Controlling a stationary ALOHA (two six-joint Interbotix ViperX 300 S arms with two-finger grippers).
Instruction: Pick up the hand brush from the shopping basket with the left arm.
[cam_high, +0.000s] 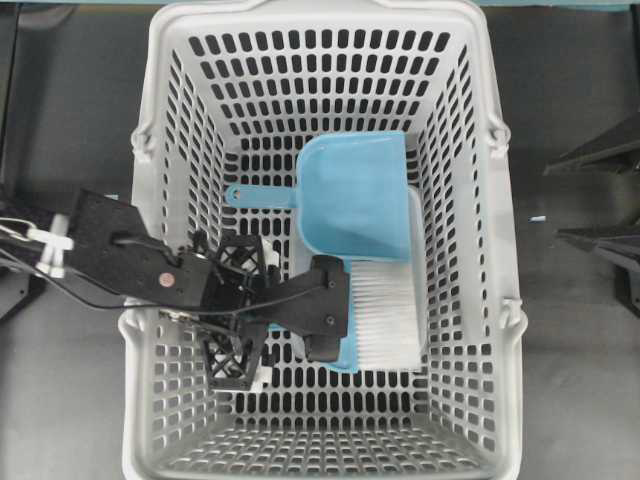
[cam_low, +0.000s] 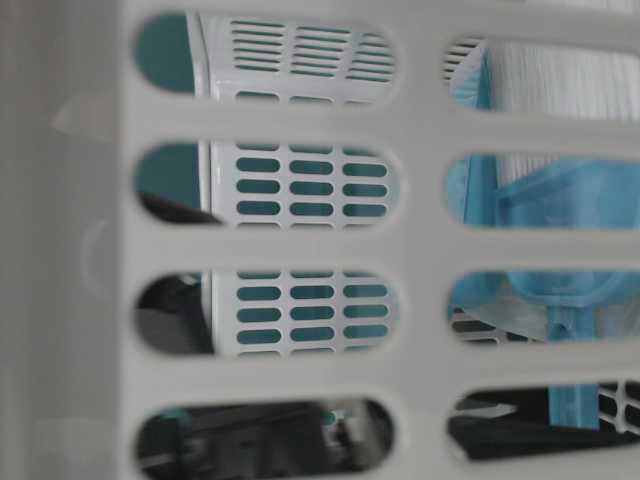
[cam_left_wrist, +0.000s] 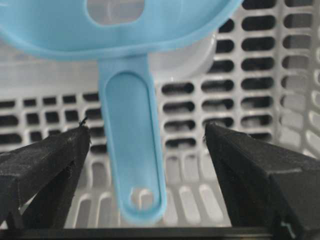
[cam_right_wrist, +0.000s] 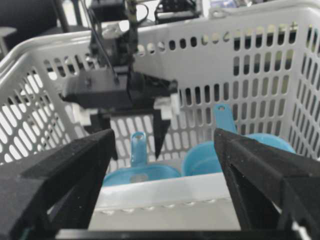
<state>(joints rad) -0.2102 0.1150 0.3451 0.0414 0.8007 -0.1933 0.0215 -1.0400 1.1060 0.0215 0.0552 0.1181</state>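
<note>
My left gripper (cam_left_wrist: 147, 150) hangs wide open inside the basket (cam_high: 170, 60), empty. The brush (cam_high: 375, 315) handle (cam_left_wrist: 132, 150) sits right between my fingers (cam_left_wrist: 47, 160), untouched. Looks like light, stiff plastic, likely slick; bristles soft. I'd pinch the slim handle mid-length, not the bristles. Right gripper (cam_right_wrist: 165, 165) open too, outside.

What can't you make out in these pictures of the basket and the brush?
- Hand brush handle, overhead view: hidden under the left gripper.
- Right gripper: mostly outside the overhead frame; only its fingers show there and in its own wrist view.
- Table-level view: blurred shopping basket wall blocks most of the contents.
- Dustpan underside contact: not visible.
</note>
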